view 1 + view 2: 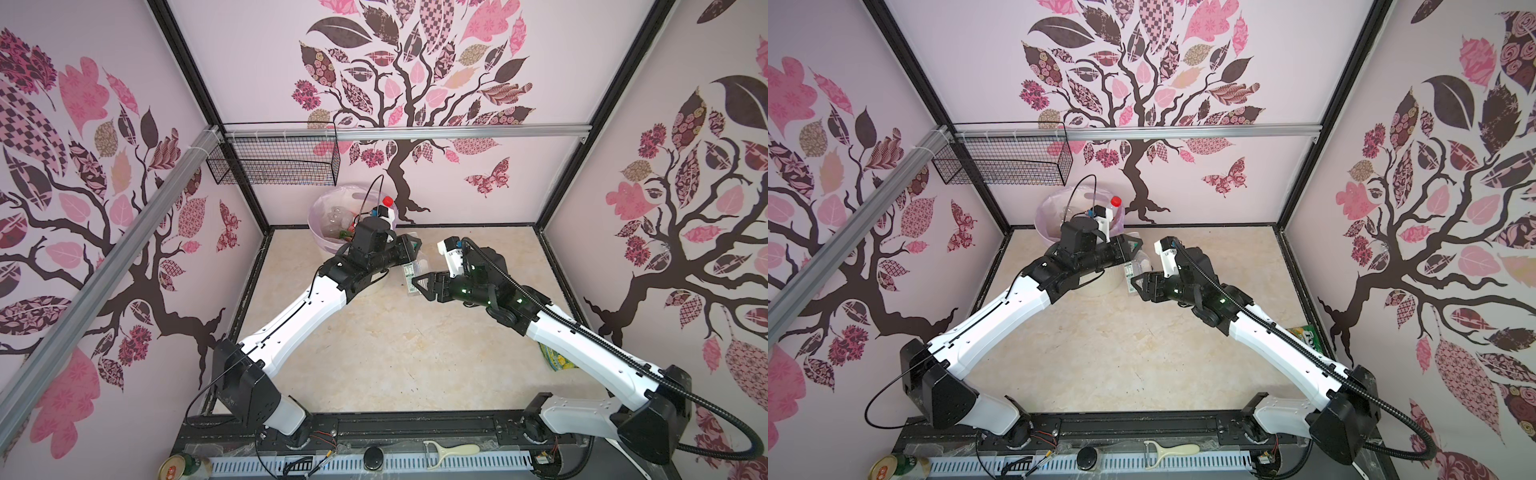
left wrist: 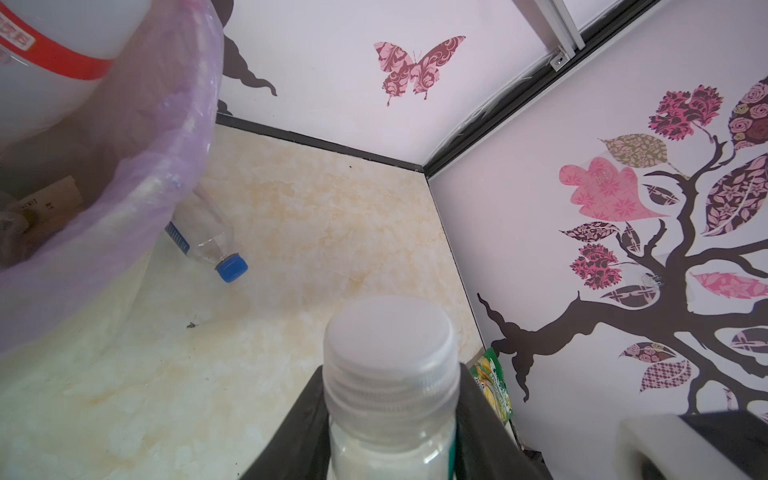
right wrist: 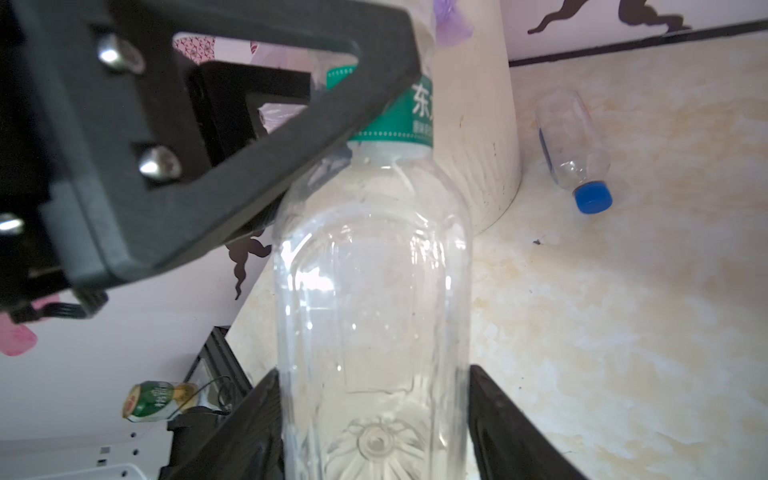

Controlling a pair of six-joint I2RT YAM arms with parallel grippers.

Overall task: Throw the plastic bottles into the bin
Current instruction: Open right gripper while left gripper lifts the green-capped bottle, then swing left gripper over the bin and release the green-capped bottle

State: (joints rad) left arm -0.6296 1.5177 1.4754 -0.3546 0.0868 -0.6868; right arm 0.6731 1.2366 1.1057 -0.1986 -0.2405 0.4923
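Clear plastic green-labelled bottle (image 3: 374,291) is being clamped below its cap by left jaws; right jaws are flanking its base, grip unclear.

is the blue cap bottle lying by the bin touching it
Apart. The right wrist view shows a strip of bare tabletop between the blue-capped bottle and the bin wall.

Glossy clear plastic bottle (image 3: 374,291), smooth stone-look tabletop (image 3: 623,332) (faintly sheened), thin filmy plastic bin liner (image 2: 124,187).

White arms (image 1: 291,320), blk joints (image 1: 245,382), ribbed cable (image 1: 582,323).
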